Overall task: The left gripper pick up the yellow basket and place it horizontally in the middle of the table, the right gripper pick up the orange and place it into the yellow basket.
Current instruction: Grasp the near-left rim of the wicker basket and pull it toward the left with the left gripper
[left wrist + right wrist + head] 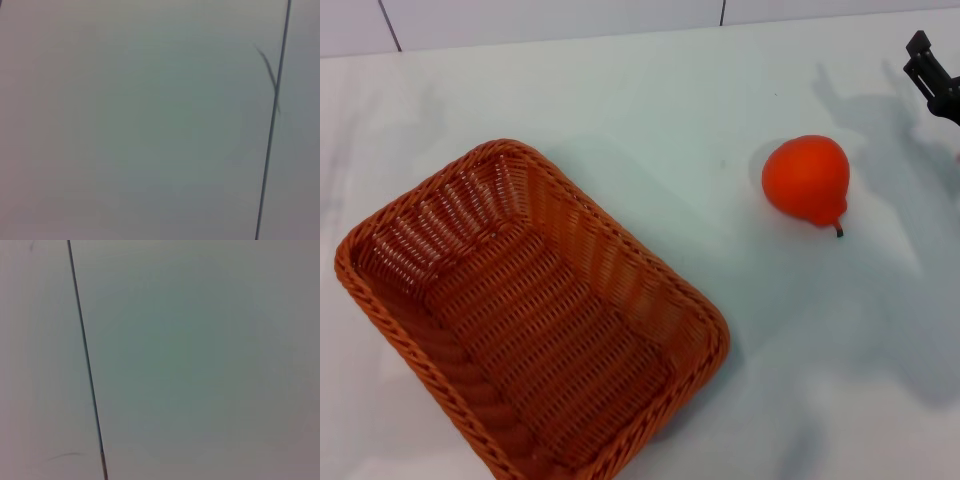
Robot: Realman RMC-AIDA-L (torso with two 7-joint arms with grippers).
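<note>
The basket [530, 320] is an orange-brown woven wicker basket. It lies empty on the white table [670, 110] at the front left, turned diagonally, with its near corner cut off by the view's bottom edge. The orange [807, 178] lies on the table to the right of the basket, apart from it, with its short dark stem pointing toward the front. The right gripper [932, 75] shows as a black tip at the far right edge, behind and to the right of the orange, not touching it. The left gripper is out of view.
A wall of white panels with dark seams [723, 12] runs behind the table's far edge. Both wrist views show only a plain pale surface crossed by a thin dark seam [272, 120] [85, 350].
</note>
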